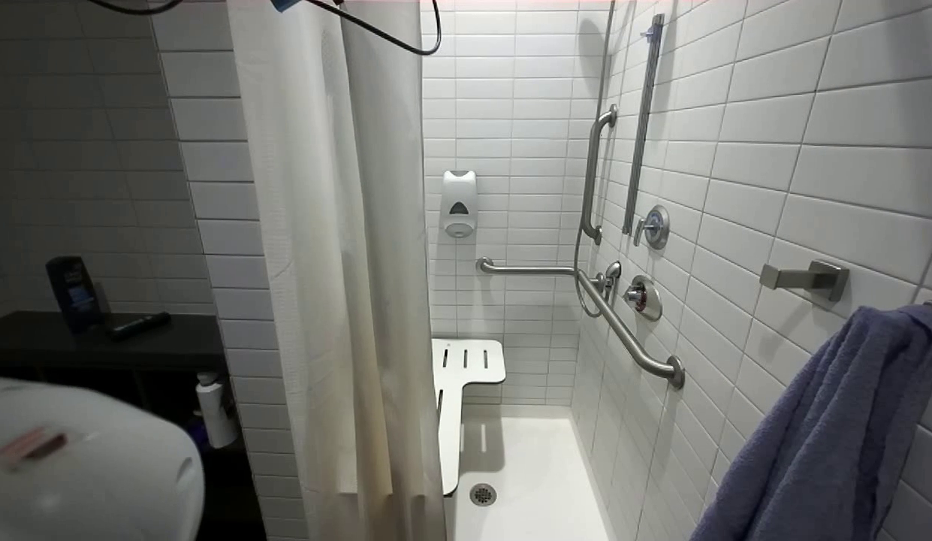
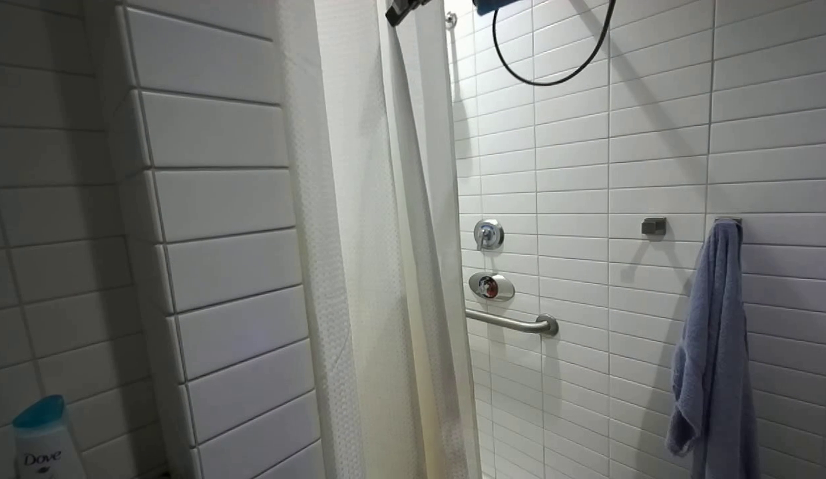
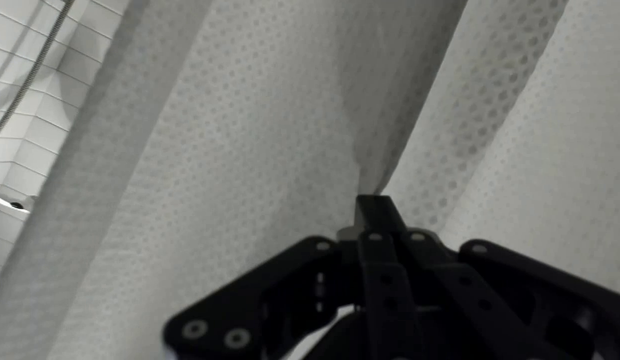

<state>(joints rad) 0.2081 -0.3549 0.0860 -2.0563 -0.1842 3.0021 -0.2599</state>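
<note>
A whitish shower curtain (image 1: 345, 263) with a dimpled weave hangs in long folds, also seen as the curtain (image 2: 386, 233) in an exterior view. In the wrist view my black gripper (image 3: 372, 200) is shut on a fold of this curtain (image 3: 230, 140); creases converge on the fingertips. Near the top edge of an exterior view, the gripper (image 2: 398, 13) pulls the cloth into a narrow pleat running downward. How much fabric lies between the pads is hidden.
Beyond the curtain are a white shower seat (image 1: 469, 361), grab bars (image 1: 623, 330) and a soap dispenser (image 1: 459, 203). A purple towel (image 2: 712, 346) hangs on the tiled wall. A black cable (image 2: 552, 83) loops below the arm. Bottles (image 1: 75, 293) stand on a dark shelf (image 1: 30, 334).
</note>
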